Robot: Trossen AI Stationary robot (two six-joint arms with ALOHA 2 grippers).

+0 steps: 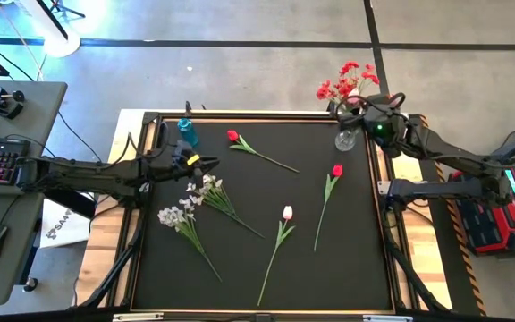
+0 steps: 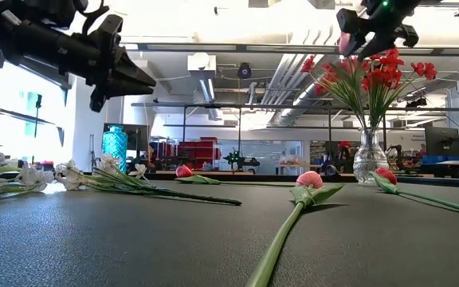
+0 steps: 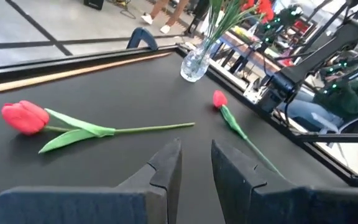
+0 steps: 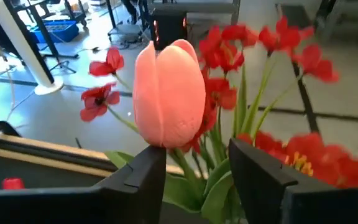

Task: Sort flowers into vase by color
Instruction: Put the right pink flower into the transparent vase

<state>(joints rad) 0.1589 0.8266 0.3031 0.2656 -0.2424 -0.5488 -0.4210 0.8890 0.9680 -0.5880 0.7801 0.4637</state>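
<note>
High view: right gripper (image 1: 366,109) sat over the glass vase (image 1: 346,137) at the mat's (image 1: 240,268) far right corner; left gripper (image 1: 206,164) hovered near white sprays (image 1: 179,217).
Left wrist view: fingers (image 3: 166,168) a narrow gap apart, empty, red bud (image 3: 25,116) ahead.
Right wrist view: fingers (image 4: 143,174) apart, pink tulip (image 4: 169,93) between them among red sprays (image 4: 291,50).

You see red sprays (image 1: 348,80) in a clear glass vase (image 1: 346,136), a pink tulip (image 4: 169,93) between black fingers (image 4: 143,174), white blossoms (image 1: 173,216) with green stems on the black table (image 1: 347,268), and a teal vase (image 1: 187,131).
</note>
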